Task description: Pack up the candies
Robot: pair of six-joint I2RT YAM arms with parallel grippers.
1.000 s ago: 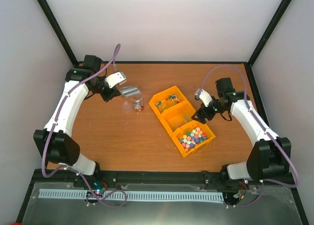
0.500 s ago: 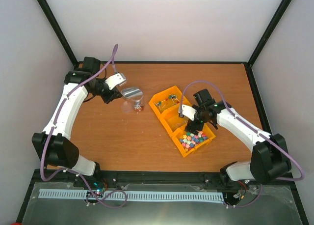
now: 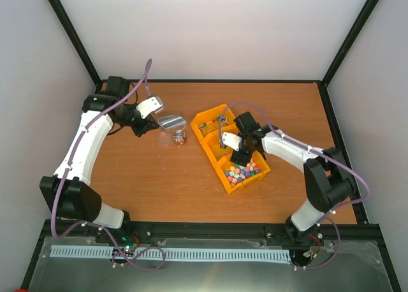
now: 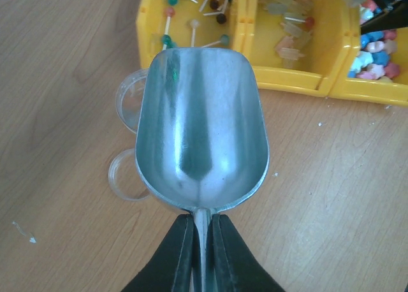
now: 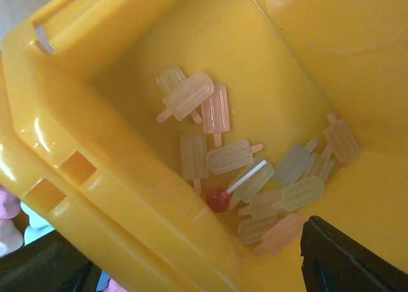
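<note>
The table is showing warm brown wood grain. The bins are glowing glossy yellow. The candies are mixing pastel pink, blue, yellow, green and white. The popsicles are looking pale and translucent: peach, pink, mint and grey-blue. The lollipop is showing a red head on a white stick. The other lollipops are showing green, red and dark heads. The scoop is gleaming silver with a greenish streak. The cups are looking clear. The left gripper is showing black. The arms are showing white with black joints, and the cables are showing lilac.
</note>
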